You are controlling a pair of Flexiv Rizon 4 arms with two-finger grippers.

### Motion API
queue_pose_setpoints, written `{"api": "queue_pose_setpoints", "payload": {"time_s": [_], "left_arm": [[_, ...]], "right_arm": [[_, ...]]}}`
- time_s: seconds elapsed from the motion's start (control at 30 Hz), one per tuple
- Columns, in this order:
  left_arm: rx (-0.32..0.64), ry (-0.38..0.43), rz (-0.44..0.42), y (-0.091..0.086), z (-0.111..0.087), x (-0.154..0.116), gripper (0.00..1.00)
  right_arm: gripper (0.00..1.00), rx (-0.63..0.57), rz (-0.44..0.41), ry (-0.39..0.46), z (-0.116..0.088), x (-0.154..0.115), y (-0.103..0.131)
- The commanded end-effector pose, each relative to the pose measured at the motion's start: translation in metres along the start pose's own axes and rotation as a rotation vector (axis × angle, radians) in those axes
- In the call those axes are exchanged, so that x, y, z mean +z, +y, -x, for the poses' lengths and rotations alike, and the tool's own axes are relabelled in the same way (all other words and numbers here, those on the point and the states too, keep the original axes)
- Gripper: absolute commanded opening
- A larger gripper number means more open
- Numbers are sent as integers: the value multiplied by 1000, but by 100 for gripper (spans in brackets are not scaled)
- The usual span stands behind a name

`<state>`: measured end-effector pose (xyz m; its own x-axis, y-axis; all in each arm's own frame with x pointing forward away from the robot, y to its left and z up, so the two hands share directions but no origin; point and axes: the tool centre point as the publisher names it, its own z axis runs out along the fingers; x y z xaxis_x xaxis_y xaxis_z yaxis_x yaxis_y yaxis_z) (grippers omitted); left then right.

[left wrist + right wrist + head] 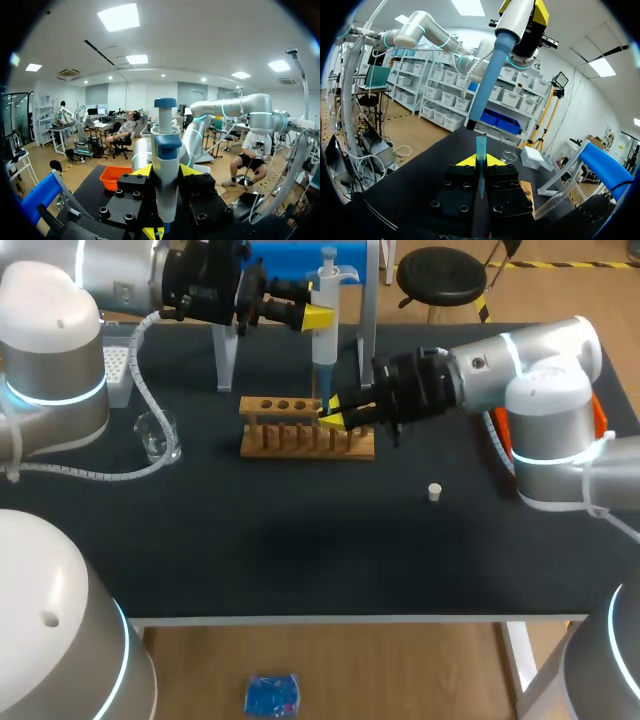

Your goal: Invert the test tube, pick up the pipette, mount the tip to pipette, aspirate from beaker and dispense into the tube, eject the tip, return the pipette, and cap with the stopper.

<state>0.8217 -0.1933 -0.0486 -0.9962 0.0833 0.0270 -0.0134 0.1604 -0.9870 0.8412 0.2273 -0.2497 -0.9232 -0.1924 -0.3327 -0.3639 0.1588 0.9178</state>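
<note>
My left gripper (318, 317) is shut on a white pipette (325, 300) with a blue shaft and holds it upright above the wooden rack (300, 445). In the left wrist view the pipette (165, 165) stands between the yellow fingertips (142, 171). My right gripper (335, 418) is at the rack's right end, shut on a slim blue pipette tip (480, 150) with its wide end up. The pipette shaft (487, 80) hangs just above that tip without touching it. A small white stopper (434, 492) lies on the table to the right of the rack.
A glass beaker (157, 436) stands left of the rack, with a white tip box (118, 370) behind it. The pipette stand (225, 360) rises behind the rack. An orange bin (600, 420) sits at the right edge.
</note>
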Motion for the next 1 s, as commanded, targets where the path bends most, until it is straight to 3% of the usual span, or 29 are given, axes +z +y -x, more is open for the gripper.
{"api": "queue_pose_setpoints", "payload": {"time_s": [0.03, 0.7, 1.0], "left_arm": [[0, 0, -1, 0, 0, 0, 0], [0, 0, -1, 0, 0, 0, 0], [0, 0, -1, 0, 0, 0, 0]], "right_arm": [[0, -3, 0, 11, 1, 3, 1], [0, -5, 30, 19, -2, 4, 9], [0, 63, 83, 32, -5, 0, 11]]}}
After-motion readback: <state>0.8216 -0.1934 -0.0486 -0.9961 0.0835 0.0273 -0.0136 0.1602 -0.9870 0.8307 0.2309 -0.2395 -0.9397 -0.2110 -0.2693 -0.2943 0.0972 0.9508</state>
